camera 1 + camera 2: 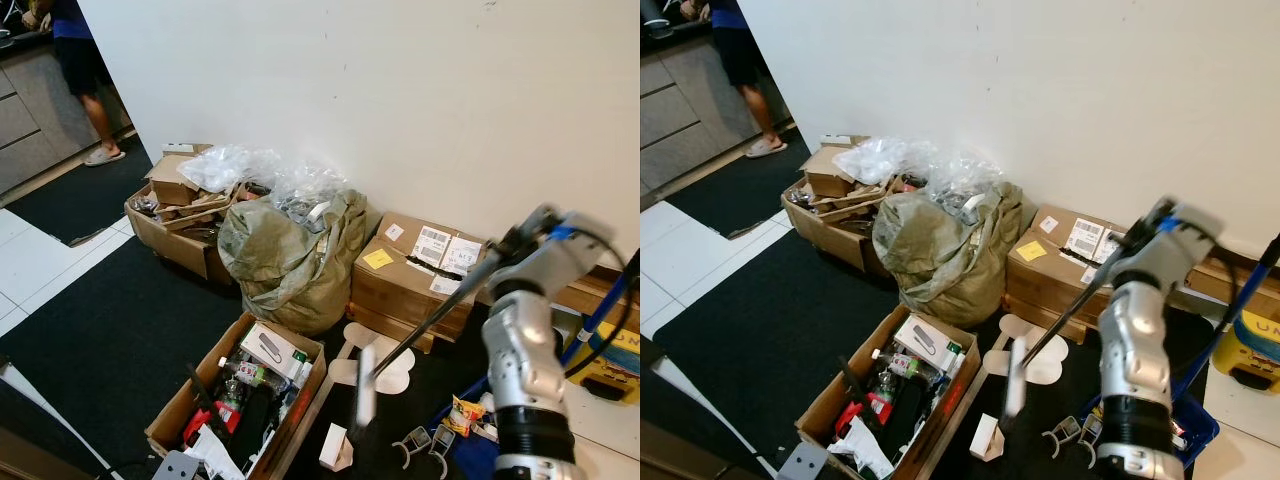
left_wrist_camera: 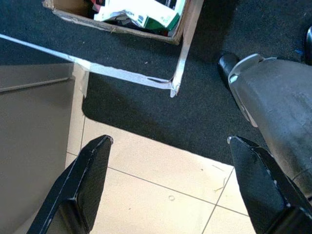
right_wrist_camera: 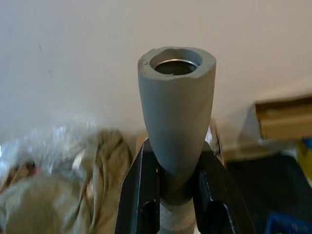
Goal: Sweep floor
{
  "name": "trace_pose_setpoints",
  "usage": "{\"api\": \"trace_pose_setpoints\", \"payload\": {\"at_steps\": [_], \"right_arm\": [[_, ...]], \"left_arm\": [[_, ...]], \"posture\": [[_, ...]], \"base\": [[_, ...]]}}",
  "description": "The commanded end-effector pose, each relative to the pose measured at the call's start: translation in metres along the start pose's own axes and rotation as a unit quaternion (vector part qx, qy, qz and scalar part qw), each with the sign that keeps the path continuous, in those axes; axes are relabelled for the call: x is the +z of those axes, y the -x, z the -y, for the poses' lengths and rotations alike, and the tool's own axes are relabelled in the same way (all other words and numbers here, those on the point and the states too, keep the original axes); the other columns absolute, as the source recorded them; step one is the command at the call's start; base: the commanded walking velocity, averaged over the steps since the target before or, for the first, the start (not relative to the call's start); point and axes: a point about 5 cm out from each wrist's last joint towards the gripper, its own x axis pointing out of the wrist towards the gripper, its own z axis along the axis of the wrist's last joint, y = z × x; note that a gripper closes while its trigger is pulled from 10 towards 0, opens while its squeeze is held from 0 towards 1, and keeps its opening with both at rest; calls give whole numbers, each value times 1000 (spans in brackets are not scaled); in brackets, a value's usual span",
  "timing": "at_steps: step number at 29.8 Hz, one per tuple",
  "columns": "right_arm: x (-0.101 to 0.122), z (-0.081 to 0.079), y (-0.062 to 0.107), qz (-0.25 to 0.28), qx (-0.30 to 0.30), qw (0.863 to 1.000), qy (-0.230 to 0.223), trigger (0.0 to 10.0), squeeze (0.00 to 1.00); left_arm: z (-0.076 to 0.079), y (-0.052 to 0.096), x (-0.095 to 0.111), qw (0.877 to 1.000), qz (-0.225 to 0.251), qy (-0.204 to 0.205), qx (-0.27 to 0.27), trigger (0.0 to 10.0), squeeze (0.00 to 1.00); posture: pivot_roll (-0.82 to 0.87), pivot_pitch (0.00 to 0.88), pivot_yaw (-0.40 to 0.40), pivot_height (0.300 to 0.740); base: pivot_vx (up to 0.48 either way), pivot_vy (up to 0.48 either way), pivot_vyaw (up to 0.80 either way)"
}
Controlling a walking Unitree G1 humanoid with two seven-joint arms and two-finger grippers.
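Two grippers I'm running, right gripper [image 3: 170, 195] clamped on the grey broom handle [image 3: 176, 107], left gripper [image 2: 170, 185] spread wide, empty, over tiled floor [image 2: 146, 195].

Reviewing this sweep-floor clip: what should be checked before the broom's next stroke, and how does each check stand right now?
1. Right end effector clamped on the broom handle: ok.
2. Broom head on the black mat: cannot tell, blurred.
3. Sweep path free: not ok; open cardboard box and green sack sit close by.
4. Left end effector open, holding nothing: ok.
5. Person away from the broom: ok.
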Motion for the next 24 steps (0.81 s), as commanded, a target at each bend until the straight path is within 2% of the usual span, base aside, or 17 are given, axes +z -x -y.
{"api": "trace_pose_setpoints", "payload": {"at_steps": [1,15,21,24], "right_arm": [[-2,-7,1,-7,7,1000,3,10000,0],[-28,-13,9,-54,16,998,-27,10000,0],[-47,-25,18,-76,60,993,-64,10000,0],[-50,-28,19,-79,67,992,-69,10000,0]], "left_arm": [[-4,2,-7,1000,-14,0,2,10000,0],[-3,2,-9,1000,-16,0,0,10000,0],[-2,2,-11,1000,-18,1,-2,10000,0],[-2,3,-12,1000,-19,1,-2,10000,0]], "posture": [[-40,66,105,740],[-33,82,98,740],[-26,99,93,740],[-25,101,93,740]], "base": [[0,0,0],[0,0,0],[0,0,0],[0,0,0]]}}
